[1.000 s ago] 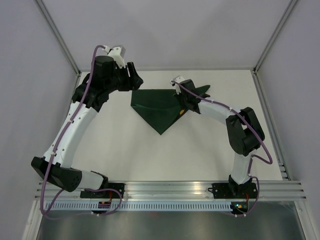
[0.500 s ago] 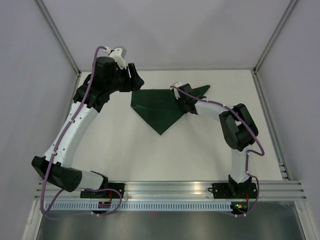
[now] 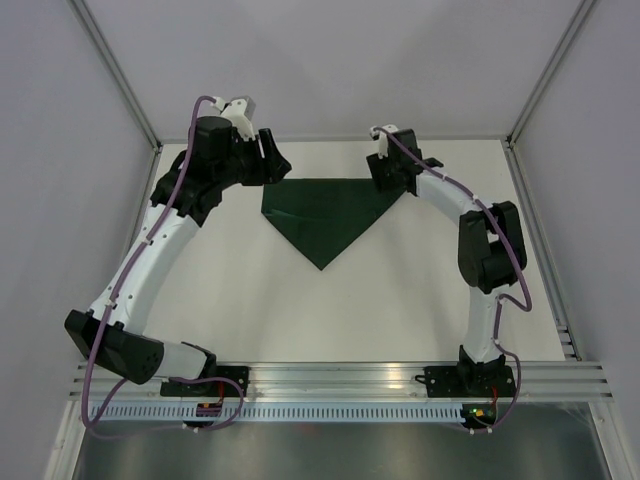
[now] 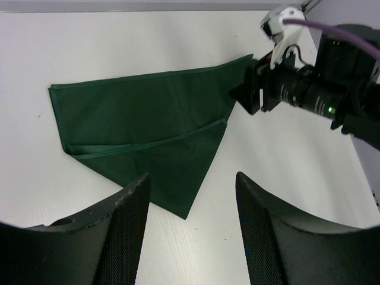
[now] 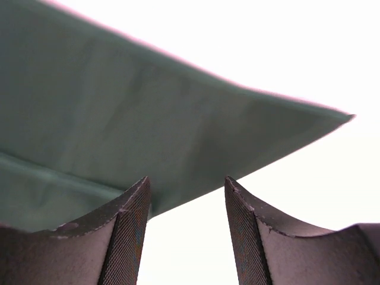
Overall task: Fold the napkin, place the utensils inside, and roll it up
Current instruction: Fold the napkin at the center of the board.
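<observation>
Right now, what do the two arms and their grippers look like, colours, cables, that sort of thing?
Both the left arm and right arm have white links, black joints and a purple cable along them. The left gripper and right gripper are black, with curved fingers whose inner faces carry a fine mesh texture.

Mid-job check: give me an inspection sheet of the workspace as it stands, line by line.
Surface: white tabletop, one cloth on it.
Job's things: dark green fabric napkin lies flat, folded into a four-sided shape, tip toward the arm bases; utensils, nothing seen.
Clutter: nothing seen.
Grippers: left gripper open by the napkin's far left corner, holding nothing; right gripper open at the far right corner, holding nothing.
Cables: purple cables run along both arms, off the napkin.
Surroundings: pale walls; aluminium rail at the near edge.
</observation>
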### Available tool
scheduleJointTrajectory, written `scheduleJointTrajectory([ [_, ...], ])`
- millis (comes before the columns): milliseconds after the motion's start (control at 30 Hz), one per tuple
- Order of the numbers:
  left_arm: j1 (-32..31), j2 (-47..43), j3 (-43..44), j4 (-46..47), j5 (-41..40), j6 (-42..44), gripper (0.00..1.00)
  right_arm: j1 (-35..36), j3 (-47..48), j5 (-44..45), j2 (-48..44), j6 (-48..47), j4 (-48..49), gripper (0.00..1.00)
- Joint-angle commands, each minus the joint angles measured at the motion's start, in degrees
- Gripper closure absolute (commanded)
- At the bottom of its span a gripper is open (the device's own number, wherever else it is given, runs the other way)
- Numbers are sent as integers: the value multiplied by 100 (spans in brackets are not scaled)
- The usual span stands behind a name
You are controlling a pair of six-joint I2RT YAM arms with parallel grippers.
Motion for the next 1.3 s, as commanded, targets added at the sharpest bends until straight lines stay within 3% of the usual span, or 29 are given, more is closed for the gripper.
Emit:
scheduleJointTrajectory([
  [0,-54,30,-210,331,266,-280,36,-558,623,-561,281,475,-515,41],
  [200,-81,65,-466,534,345,-359,36,-1227,1309,-1257,888,1168,-885,41],
  [533,-107,153,-527,648,372,-359,36,-1772,1924,-2040,1617,2161,-859,38],
  [1267,-116,293,-545,727,363,-306,36,-2221,1951,-2330,2128,2927,-288,37],
])
